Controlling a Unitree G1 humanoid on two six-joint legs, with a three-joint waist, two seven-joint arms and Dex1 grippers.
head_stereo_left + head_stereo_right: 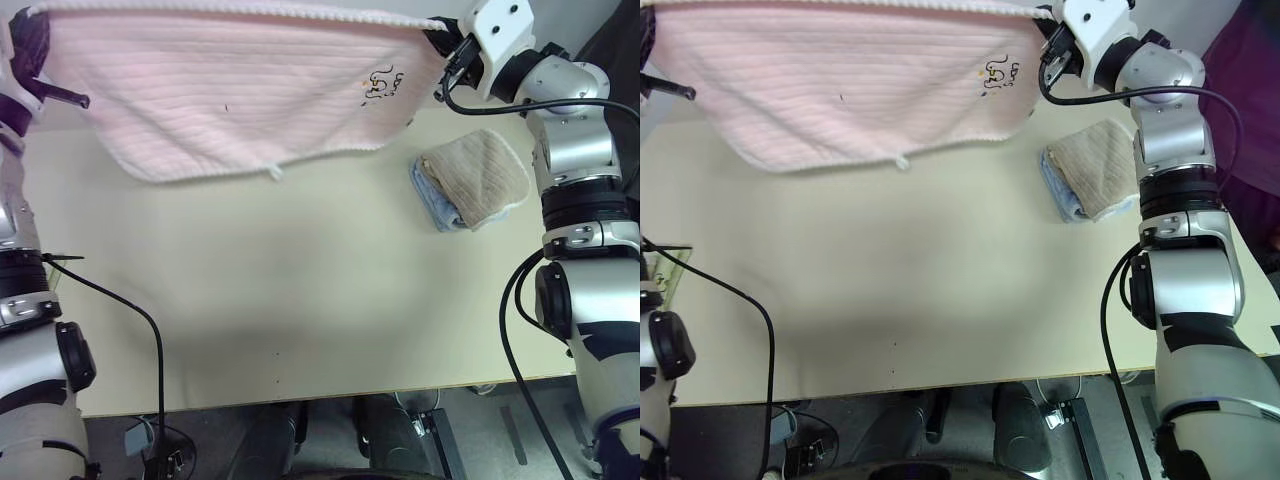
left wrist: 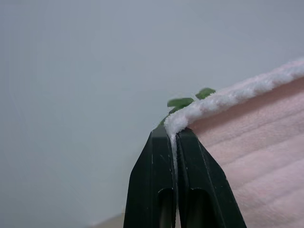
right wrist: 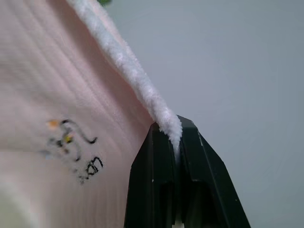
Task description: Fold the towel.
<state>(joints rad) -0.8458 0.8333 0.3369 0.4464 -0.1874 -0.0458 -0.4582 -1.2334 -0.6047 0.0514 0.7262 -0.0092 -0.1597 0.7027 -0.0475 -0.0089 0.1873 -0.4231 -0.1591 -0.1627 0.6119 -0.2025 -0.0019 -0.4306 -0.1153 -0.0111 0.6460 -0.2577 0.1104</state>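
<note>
The pale pink towel (image 1: 230,90) hangs stretched in the air above the far side of the table, its lower edge sagging clear of the tabletop. A small dark embroidered figure (image 1: 380,84) sits near its right corner. My left gripper (image 2: 175,135) is shut on the towel's top left corner, and my right gripper (image 3: 175,137) is shut on the top right corner; in both wrist views the white fluffy hem is pinched between the black fingers. In the head views the right gripper (image 1: 440,38) is at the upper right and the left hand at the upper left edge.
A folded beige waffle towel (image 1: 478,172) lies on a light blue folded cloth (image 1: 432,198) at the table's right side, just below the right hand. The cream tabletop (image 1: 300,300) spreads toward me. Black cables hang at both front corners.
</note>
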